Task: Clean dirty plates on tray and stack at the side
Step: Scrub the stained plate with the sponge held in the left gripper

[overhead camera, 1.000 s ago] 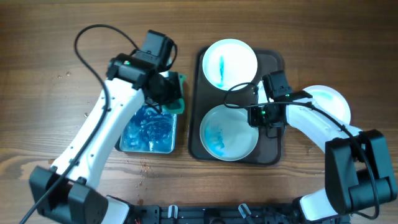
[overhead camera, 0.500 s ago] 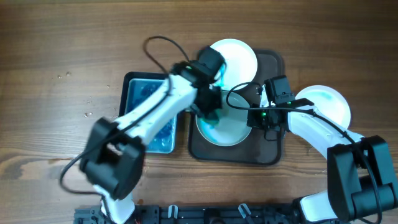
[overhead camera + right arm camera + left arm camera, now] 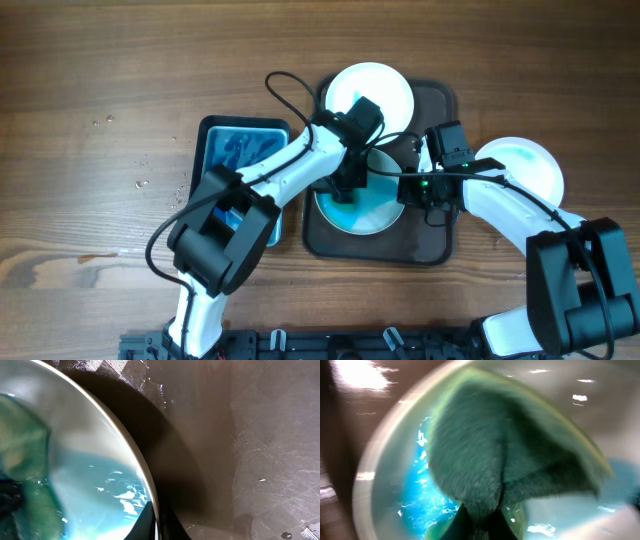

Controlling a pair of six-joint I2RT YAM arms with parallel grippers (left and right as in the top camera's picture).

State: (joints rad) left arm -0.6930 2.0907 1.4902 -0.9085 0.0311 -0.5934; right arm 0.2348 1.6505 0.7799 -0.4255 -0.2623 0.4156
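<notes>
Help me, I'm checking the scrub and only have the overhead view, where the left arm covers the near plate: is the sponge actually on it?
Observer: Yes. The left wrist view shows the green sponge pressed into the near plate, held by the left gripper.
Operator: Is the plate clean?
Observer: No, blue liquid pools beside the sponge.
Operator: Is the right gripper holding the plate?
Observer: The right wrist view shows the right gripper closed over the plate's rim.
</notes>
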